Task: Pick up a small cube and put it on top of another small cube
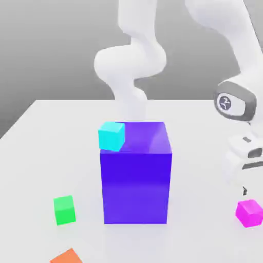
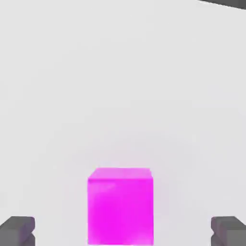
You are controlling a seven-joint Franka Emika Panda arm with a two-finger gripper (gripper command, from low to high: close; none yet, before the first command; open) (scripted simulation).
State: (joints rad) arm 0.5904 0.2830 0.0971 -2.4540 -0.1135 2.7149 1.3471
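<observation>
A white desk [image 1: 46, 154] fills the scene, and at the centre of the exterior view a big blue-purple block [image 1: 136, 177] stands on it, with a small cyan cube [image 1: 112, 136] at its upper left corner. The white robot arm [image 1: 233, 61] bends down along the right edge of the frame. Its gripper [image 2: 122, 229] hangs just above the small pink cube [image 1: 249, 212], which sits on the desk at the lower right. In the hand view the jaws are spread wide, one dark fingertip [image 2: 18, 229] on either side of the cube, neither touching it. The step in hand looks like the approach for the pick-up; nothing is held yet. The next move calls for a short straight descent and a squeeze on the cube's sides, then a lift across to the small green cube [image 1: 64, 210] at lower left, well apart beyond the block. A small orange cube [image 1: 67, 256] pokes in at the bottom edge.
</observation>
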